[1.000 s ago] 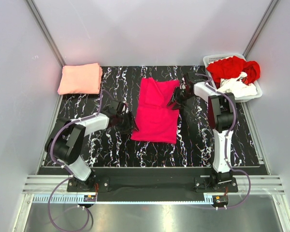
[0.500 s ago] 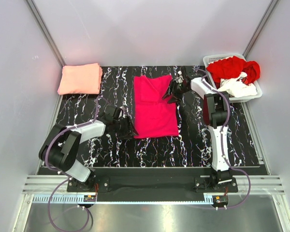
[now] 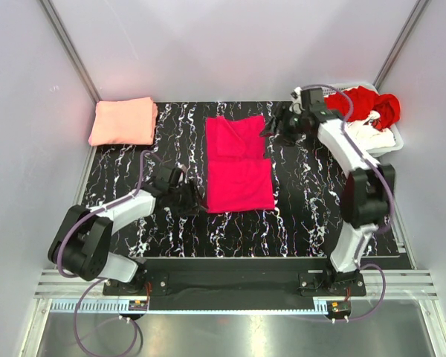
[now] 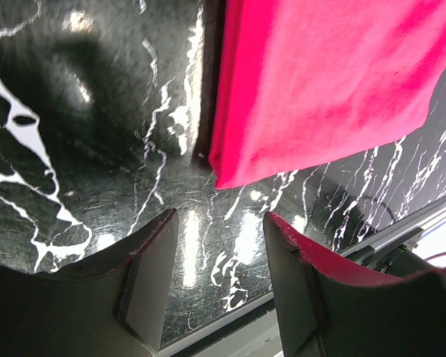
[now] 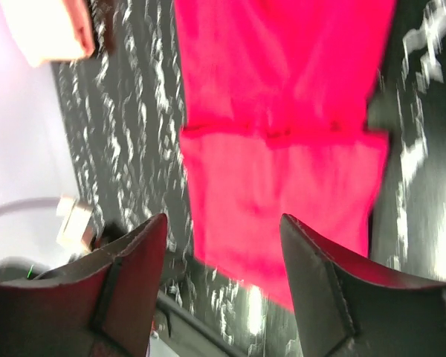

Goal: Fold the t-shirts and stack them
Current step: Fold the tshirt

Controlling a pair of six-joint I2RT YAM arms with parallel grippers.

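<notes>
From the overhead view I count one tee done: the pale salmon-pink t-shirt [image 3: 123, 121] sits folded into a neat square at the far left corner of the black marbled bench [image 3: 305, 201]. The vivid magenta-pink t-shirt [image 3: 238, 163] lies mid-bench as a long narrow rectangle with its sides turned in, so I judge it partly folded, with a crosswise fold and the move onto the salmon one left to do. The red t-shirt [image 3: 353, 103] and the white t-shirt [image 3: 368, 134] are heaped unfolded in the white slatted plastic basket [image 3: 392, 141] at the far right. The left fingers [image 3: 193, 199] sit low just beside the magenta tee's near left corner, and the right fingers [image 3: 277, 129] hover by its far right corner. In the left wrist view the fingers are spread wide and hold nothing, the shirt's corner lying flat just ahead of them and apart from both. In the right wrist view, which is blurred, the fingers are likewise wide apart and empty, raised above the shirt, whose crosswise seam shows halfway along.
</notes>
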